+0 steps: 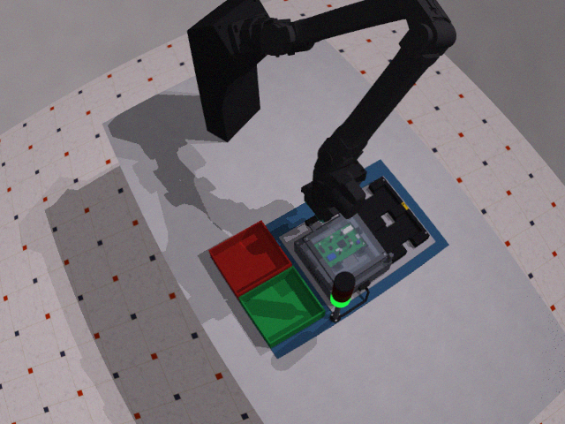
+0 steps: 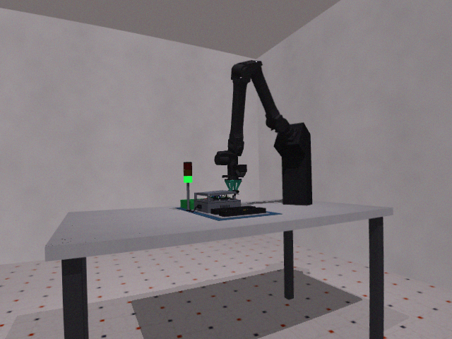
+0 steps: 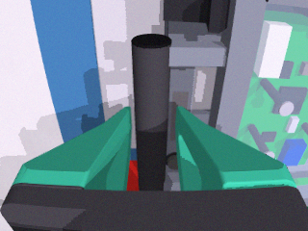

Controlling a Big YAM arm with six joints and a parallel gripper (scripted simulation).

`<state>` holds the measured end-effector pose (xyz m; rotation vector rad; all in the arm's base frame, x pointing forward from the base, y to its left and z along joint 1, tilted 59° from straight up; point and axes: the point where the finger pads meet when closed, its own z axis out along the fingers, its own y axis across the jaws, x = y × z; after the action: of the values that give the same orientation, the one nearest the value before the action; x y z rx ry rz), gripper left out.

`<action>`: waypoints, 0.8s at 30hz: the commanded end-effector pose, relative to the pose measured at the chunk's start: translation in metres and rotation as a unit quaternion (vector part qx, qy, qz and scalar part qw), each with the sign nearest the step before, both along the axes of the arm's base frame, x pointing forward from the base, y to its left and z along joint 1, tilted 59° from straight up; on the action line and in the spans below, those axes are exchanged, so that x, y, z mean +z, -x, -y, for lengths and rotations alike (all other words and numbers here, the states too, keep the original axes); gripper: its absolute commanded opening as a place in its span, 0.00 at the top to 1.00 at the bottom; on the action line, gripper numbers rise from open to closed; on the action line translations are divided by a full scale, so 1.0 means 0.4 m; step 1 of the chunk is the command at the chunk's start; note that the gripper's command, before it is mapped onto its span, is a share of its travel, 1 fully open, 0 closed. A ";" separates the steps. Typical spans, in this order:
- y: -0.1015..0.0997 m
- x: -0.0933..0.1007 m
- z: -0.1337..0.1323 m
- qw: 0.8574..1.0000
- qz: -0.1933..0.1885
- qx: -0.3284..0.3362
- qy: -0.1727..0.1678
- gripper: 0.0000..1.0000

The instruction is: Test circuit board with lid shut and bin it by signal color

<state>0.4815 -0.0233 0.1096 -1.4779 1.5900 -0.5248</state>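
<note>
Tower (image 1: 341, 299) green, board (image 1: 342, 244) under shut lid (image 1: 319, 239), jaws empty over handle (image 3: 152, 106).

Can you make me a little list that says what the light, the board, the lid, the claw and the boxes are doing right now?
Signal tower light: green lamp lit
Green circuit board: lying face up in the grey tester, under the lid
Clear lid: shut
Black arm's teal-fingered gripper: low over the tester's far end, fingers partly apart, gripping nothing; a dark rod shows between them in the wrist view
Green bin: upright, no board in it
Red bin: upright, no board in it
Black tray: no board in it
</note>
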 end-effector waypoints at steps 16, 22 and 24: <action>-0.010 0.033 -0.018 1.000 0.016 0.006 -0.001 1.00; -0.010 0.033 -0.018 1.000 0.016 0.006 -0.001 1.00; -0.010 0.033 -0.018 1.000 0.016 0.006 -0.001 1.00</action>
<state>0.4809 -0.0231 0.1088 -1.4787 1.5916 -0.5237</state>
